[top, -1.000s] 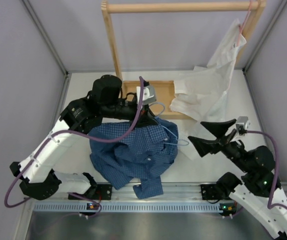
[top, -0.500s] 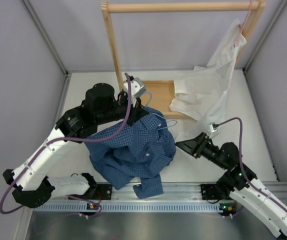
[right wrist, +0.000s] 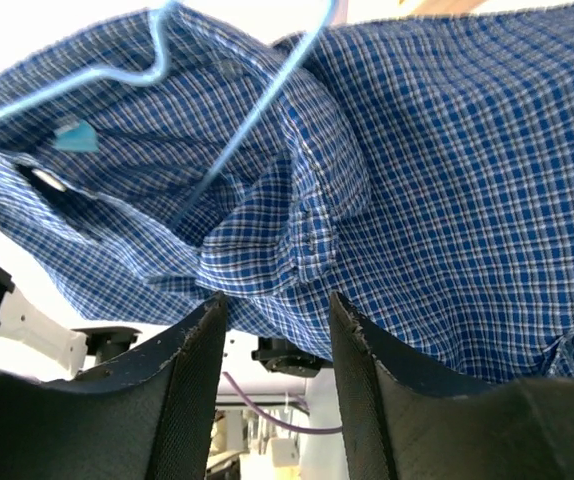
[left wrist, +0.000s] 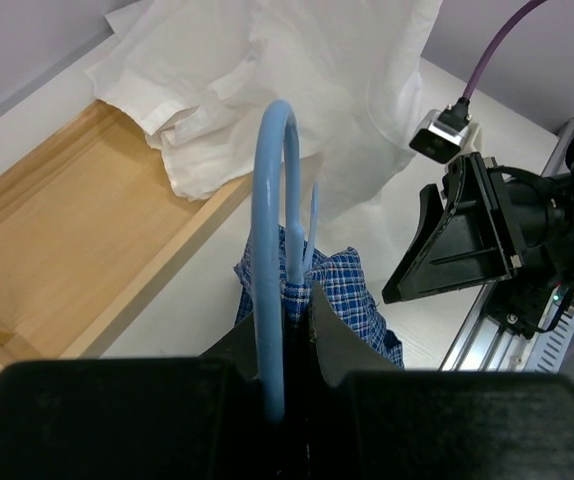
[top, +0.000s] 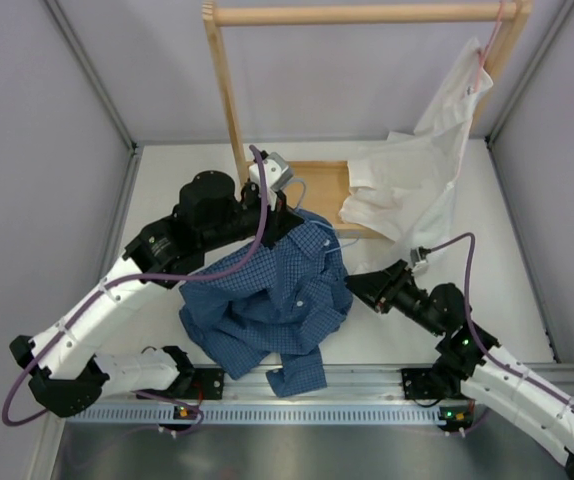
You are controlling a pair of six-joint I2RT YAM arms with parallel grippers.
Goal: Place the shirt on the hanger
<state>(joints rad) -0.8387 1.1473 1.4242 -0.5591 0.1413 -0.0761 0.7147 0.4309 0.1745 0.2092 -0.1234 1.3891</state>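
Note:
The blue checked shirt (top: 277, 300) lies bunched on the table, its collar end lifted. My left gripper (top: 285, 215) is shut on the neck of the light blue hanger (left wrist: 272, 200), just below the curved hook. Checked cloth (left wrist: 352, 290) sits right at its fingertips. The hanger's thin wire (right wrist: 257, 110) runs across the shirt (right wrist: 447, 170) in the right wrist view. My right gripper (top: 359, 287) points at the shirt's right edge. Its jaws stand apart, and a fold of the shirt hangs at the fingertips (right wrist: 212, 305) without being pinched.
A wooden rack (top: 229, 90) stands at the back on a shallow wooden base (top: 322, 180). A white shirt (top: 417, 170) hangs from its right end and spills onto the base and table. A metal rail (top: 367, 375) runs along the near edge.
My right arm has swung left and down to the shirt's right edge, and its jaws have narrowed. My left gripper has shifted back and slightly left with the hanger and collar.

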